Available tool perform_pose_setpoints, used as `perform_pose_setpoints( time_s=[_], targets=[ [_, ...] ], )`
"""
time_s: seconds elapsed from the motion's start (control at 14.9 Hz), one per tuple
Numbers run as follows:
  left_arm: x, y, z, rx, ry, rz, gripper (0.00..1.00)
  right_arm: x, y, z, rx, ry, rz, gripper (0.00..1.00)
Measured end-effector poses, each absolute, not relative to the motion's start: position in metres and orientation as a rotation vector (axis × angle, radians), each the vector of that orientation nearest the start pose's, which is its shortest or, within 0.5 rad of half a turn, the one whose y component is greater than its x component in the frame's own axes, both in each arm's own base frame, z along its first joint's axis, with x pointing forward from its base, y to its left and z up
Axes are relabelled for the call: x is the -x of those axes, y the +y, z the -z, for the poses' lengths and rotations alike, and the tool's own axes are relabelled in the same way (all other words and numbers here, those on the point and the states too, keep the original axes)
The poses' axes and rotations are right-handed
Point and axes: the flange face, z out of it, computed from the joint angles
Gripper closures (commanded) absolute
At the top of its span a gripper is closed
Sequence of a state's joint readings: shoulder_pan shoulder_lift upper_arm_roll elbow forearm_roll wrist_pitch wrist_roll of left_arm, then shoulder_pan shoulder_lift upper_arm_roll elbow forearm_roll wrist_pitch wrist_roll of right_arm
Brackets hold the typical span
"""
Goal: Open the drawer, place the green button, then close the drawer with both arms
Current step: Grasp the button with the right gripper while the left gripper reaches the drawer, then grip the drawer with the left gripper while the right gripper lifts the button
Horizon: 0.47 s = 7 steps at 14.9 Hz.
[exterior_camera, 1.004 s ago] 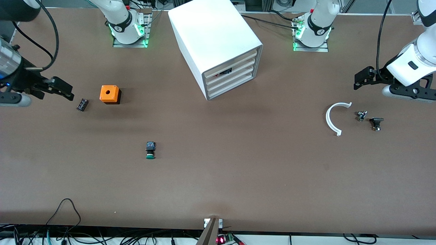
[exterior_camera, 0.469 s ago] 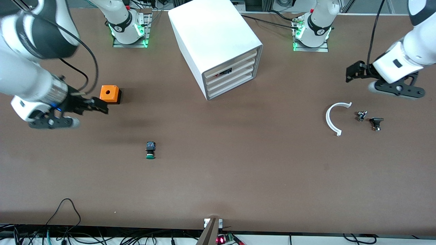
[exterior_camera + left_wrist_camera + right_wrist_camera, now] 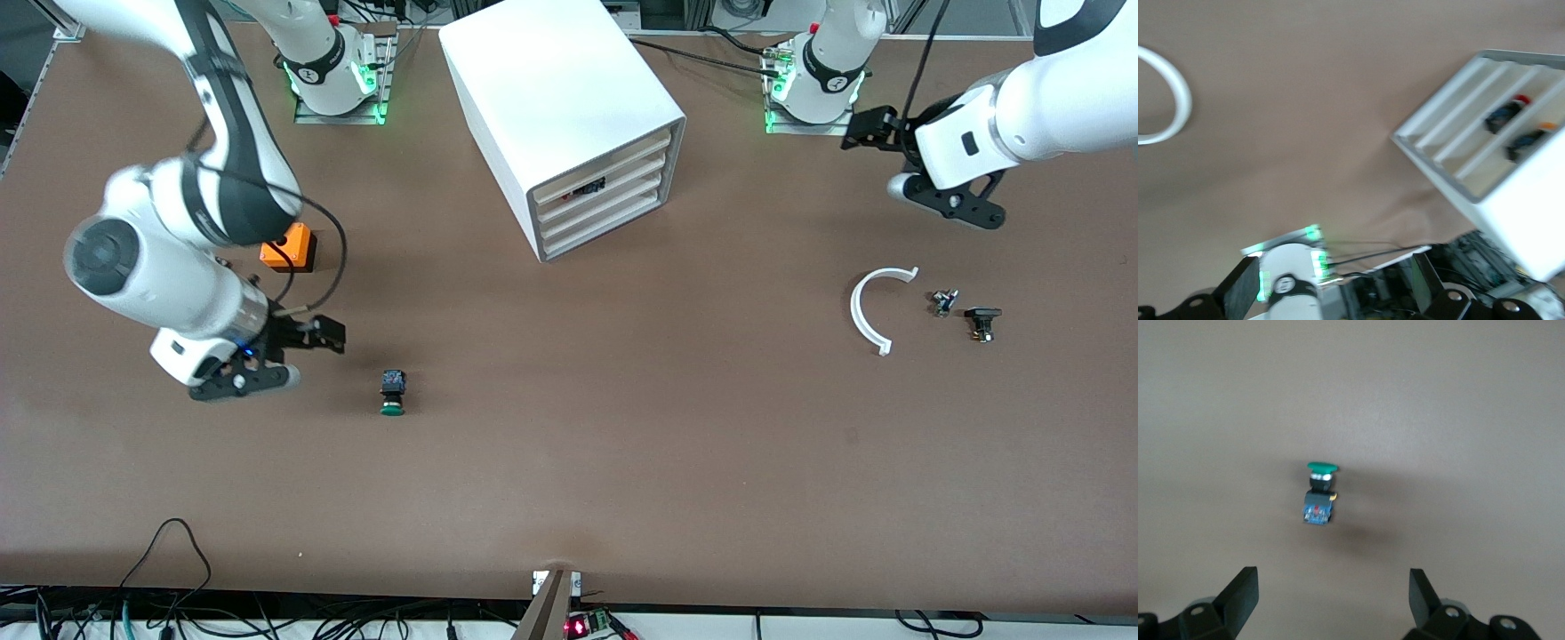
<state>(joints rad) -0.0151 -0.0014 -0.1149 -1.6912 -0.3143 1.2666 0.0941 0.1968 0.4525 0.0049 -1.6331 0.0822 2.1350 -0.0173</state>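
The button [image 3: 392,393], green cap and black body, lies on its side on the brown table, nearer to the front camera than the white cabinet [image 3: 569,107]; it also shows in the right wrist view [image 3: 1320,494]. My right gripper [image 3: 325,333] is open and empty, still well above the table, on its way down toward the button. The drawer [image 3: 612,183], second from the top, is shut; the cabinet shows in the left wrist view [image 3: 1485,133]. My left gripper [image 3: 864,130] is open and empty, over the table beside the left arm's base.
An orange cube with a hole [image 3: 292,247] sits partly hidden by the right arm. A white curved piece [image 3: 867,311] and two small black-and-silver parts [image 3: 965,311] lie toward the left arm's end. Cables run along the table's near edge.
My right gripper has swung from the table's end past the orange cube down toward the button. My left gripper has moved from over the small parts toward its base and the cabinet.
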Motion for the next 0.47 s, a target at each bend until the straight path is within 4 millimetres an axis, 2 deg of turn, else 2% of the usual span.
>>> perform_pose_setpoints(
  time_s=[0.2, 0.47],
  targets=[
    [-0.503, -0.118, -0.534, 3.461, 0.535, -0.836, 0.01, -0.667, 0.148, -0.309, 3.051, -0.282, 0.118, 0.0],
    [-0.513, -0.129, -0.488, 3.619, 0.61, -0.806, 0.01, -0.663, 0.171, -0.256, 3.041, -0.304, 0.129, 0.0]
  ],
)
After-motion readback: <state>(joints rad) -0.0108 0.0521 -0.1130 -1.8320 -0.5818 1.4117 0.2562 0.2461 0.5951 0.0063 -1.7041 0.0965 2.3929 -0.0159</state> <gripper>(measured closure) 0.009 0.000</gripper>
